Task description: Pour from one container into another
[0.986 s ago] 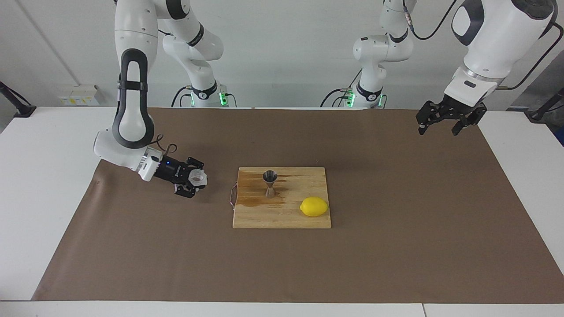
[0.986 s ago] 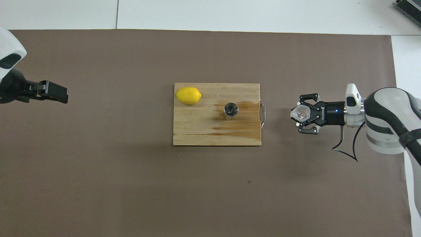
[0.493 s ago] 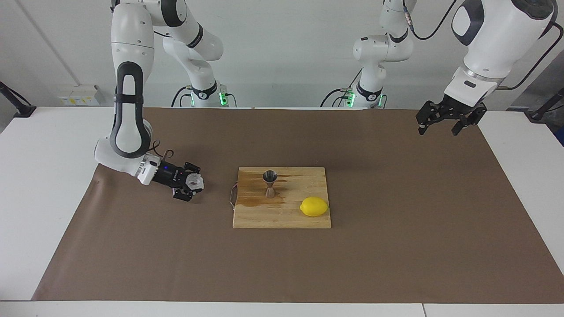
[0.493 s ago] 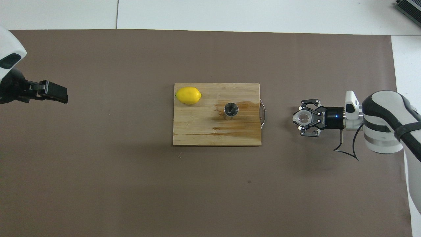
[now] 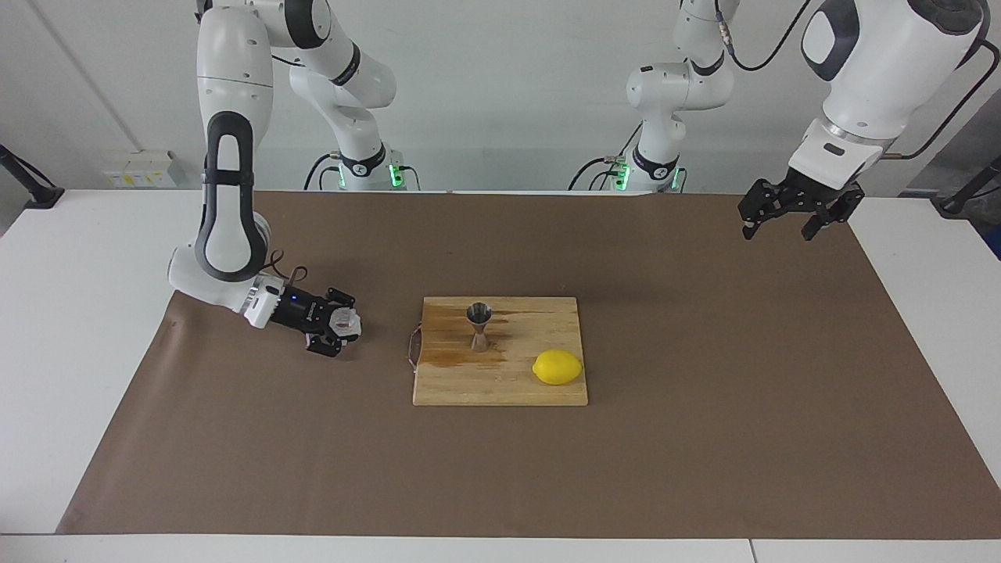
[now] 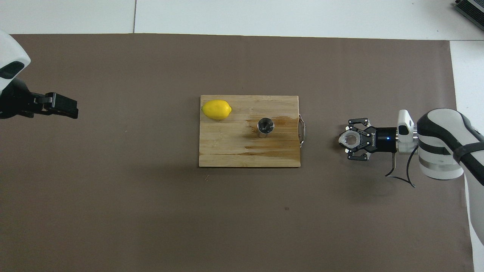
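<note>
The right gripper (image 5: 341, 326) was clamped round the small clear cup (image 5: 345, 319), low over the brown paper beside the cutting board (image 5: 500, 383), where the steel jigger (image 5: 478, 326) stood. The left gripper (image 5: 790, 211) waited, fingers apart. Overshooting the jigger's narrow mouth could spill onto the board.

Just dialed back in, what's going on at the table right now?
The right gripper is shut on the small clear cup, low over the brown mat toward the right arm's end of the cutting board. The steel jigger stands upright on the board, with the lemon beside it. Nothing is being poured yet. The left gripper waits open, raised over the mat's edge.
</note>
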You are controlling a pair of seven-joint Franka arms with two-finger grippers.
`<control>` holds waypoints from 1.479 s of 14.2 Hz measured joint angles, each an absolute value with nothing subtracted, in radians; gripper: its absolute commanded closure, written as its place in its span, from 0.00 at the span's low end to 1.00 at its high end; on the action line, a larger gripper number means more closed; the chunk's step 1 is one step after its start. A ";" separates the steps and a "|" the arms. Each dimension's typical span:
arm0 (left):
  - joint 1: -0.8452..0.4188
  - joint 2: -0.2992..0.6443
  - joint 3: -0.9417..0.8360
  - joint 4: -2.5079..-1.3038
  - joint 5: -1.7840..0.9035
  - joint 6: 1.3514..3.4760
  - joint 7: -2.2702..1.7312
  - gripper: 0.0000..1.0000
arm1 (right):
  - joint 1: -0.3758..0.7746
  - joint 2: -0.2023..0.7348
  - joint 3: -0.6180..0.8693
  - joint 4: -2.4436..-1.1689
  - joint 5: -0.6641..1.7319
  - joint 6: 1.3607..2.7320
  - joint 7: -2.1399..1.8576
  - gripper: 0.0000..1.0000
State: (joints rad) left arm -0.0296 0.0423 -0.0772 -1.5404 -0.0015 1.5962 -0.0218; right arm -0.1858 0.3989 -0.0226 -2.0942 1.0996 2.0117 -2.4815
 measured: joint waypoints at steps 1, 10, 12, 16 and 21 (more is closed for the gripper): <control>-0.030 0.042 -0.077 -1.540 -0.002 1.596 -0.022 0.00 | -0.187 0.397 -0.023 -2.094 1.100 2.015 -2.487 0.00; -0.030 0.042 -0.077 -1.540 -0.002 1.596 -0.022 0.00 | -0.216 0.395 -0.023 -2.092 1.042 2.005 -2.496 0.00; -0.030 0.042 -0.077 -1.540 -0.002 1.596 -0.022 0.00 | -0.241 0.391 -0.022 -2.091 0.997 1.986 -2.496 0.00; -0.030 0.042 -0.077 -1.540 -0.002 1.596 -0.022 0.00 | -0.290 0.365 -0.026 -2.090 0.866 1.964 -2.473 0.00; -0.030 0.042 -0.077 -1.540 -0.002 1.596 -0.022 0.00 | -0.304 0.200 -0.023 -2.079 0.618 1.914 -2.152 0.00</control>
State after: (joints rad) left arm -0.0296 0.0422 -0.0772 -1.5404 -0.0016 1.5962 -0.0218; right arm -0.3039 0.1997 -0.0229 -2.0785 0.6179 1.9138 -2.1524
